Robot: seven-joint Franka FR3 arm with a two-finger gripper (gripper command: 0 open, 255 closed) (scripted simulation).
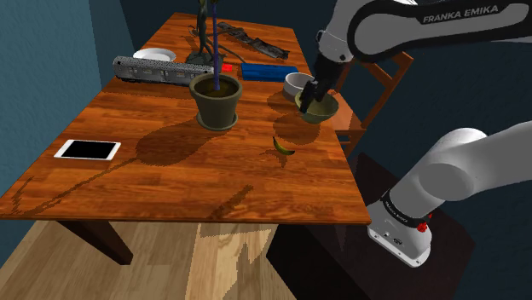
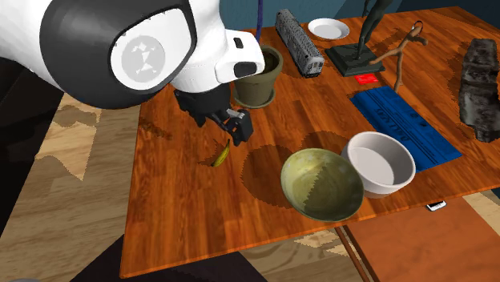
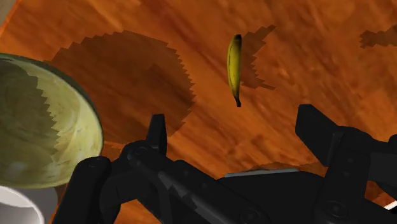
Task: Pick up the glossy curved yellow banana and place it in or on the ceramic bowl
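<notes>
A small yellow banana (image 1: 283,146) (image 2: 220,155) (image 3: 235,67) with dark tips lies flat on the wooden table, near the edge on the stand's side. My black gripper (image 1: 306,101) (image 2: 233,127) (image 3: 235,130) hovers above the table, open and empty. The banana lies a little way ahead of its spread fingertips (image 3: 158,132), and nothing touches it. An olive-green bowl (image 1: 328,109) (image 2: 322,183) (image 3: 44,127) stands upright beside the gripper, with a white bowl (image 1: 298,83) (image 2: 379,163) (image 3: 16,207) touching or nearly touching it.
A brown plant pot (image 1: 216,100) (image 2: 258,77) stands mid-table close to the banana. A blue book (image 1: 268,72) (image 2: 401,124), a model train (image 1: 162,70) (image 2: 298,42), a white plate (image 1: 154,56), a statuette (image 2: 364,44) and a tablet (image 1: 87,150) lie farther off. A wooden chair (image 1: 375,85) stands by the bowls.
</notes>
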